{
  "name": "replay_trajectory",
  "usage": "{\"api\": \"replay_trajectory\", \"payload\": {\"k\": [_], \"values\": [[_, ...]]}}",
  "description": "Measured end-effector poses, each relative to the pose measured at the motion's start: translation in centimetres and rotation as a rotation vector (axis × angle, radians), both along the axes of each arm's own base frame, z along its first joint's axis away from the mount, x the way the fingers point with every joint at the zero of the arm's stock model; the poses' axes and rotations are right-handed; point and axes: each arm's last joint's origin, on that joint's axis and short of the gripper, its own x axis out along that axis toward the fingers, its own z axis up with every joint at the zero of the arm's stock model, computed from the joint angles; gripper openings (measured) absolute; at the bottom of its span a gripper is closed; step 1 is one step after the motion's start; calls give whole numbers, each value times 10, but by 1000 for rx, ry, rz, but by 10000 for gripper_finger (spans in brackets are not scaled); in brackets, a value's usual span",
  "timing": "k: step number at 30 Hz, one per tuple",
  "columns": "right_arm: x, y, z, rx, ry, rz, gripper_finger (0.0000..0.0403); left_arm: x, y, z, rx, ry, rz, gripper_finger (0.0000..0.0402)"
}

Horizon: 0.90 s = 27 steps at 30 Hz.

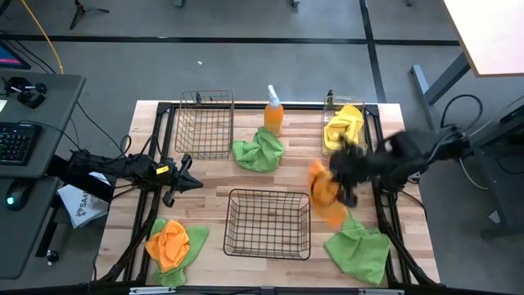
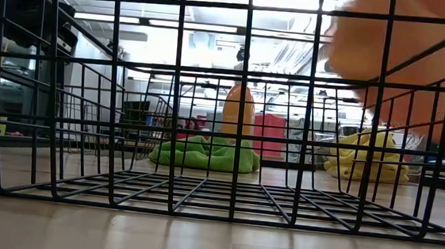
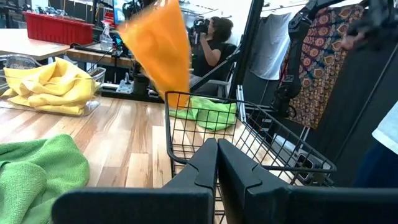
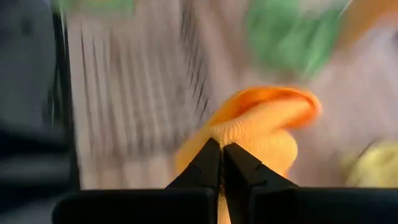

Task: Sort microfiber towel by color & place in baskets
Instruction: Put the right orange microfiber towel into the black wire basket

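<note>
My right gripper is over the right part of the table, just right of the wider black wire basket, and is shut on an orange towel. My left gripper waits shut and holding nothing at the table's left, between the taller wire basket and the wider one. A clear bin at the far right holds a yellow towel. One green towel lies bunched by the spray bottle. Another green towel lies at the near right. My right gripper pinches the orange towel between its two fingers at a bunched fold. In the left wrist view the orange towel hangs down, clear of the table, with its lower tip near the wider basket's rim.
An orange spray bottle stands between the taller basket and the clear bin. At the near left an orange towel lies on a green one. A person sits beyond the table. Bare wood shows at the table's middle.
</note>
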Motion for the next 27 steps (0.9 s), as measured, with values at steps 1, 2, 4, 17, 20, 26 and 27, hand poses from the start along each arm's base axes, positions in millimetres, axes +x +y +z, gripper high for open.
{"api": "replay_trajectory", "payload": {"k": [1, 2, 4, 17, 20, 26, 27], "values": [[2, -6, 10, -25, -60, -9, 2, 0, 0, 0, 0, 0, 0, 0], [5, -12, 18, -42, -103, -5, 1, 0, 0, 0, 0, 0, 0, 0], [14, -19, 28, -46, -181, 28, 1, 0, 0, 0, 0, 0, 0, 0], [82, 0, 27, 207, -414, 502, 0, 0, 0, 0, 0, 0, 0, 0], [93, 3, 10, 212, -311, 498, 0, 0, 0, 0, 0, 0, 0, 0], [124, 16, -30, 182, -136, 463, 0, 0, 0, 0, 0, 0, 0, 0], [130, 20, -37, 182, -114, 466, 0, 0, 0, 0, 0, 0, 0, 0]]}}
